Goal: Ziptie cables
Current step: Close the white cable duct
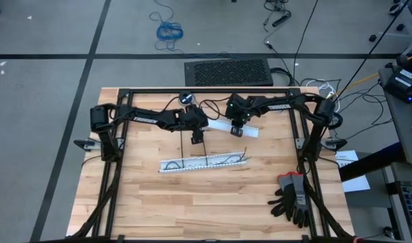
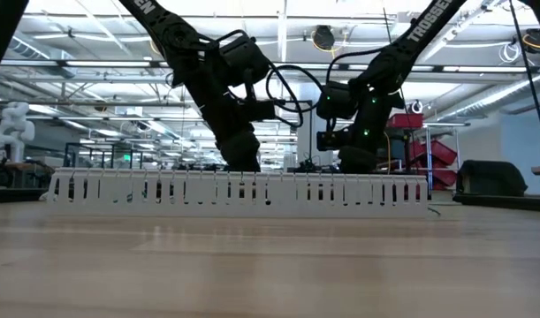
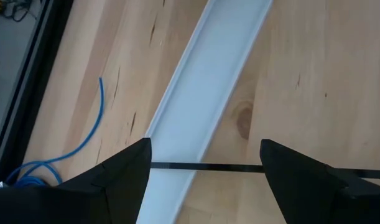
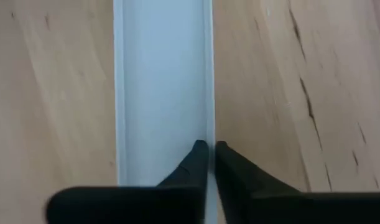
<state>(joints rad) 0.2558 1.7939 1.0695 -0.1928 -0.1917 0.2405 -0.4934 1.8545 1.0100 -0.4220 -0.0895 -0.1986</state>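
My left claw (image 3: 205, 167) stands wide open over the bench (image 1: 212, 196), a ziptie (image 3: 205, 166) lying crosswise between its fingers, ungripped. The right claw (image 4: 211, 152) is pinched nearly shut on the edge of a flat white cover strip (image 4: 162, 81), I judge. The cables (image 1: 206, 160) lie in the slotted white duct (image 1: 204, 164), long axis along the bench, nearer the left arm (slightly). Workshop behind.

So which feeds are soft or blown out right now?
Right wrist view: the dark fingers and the white plastic channel strip are soft. Low view: the near wooden tabletop is blurred, ceiling lights glare behind the arms. Left wrist view: the thin black ziptie is crisp.
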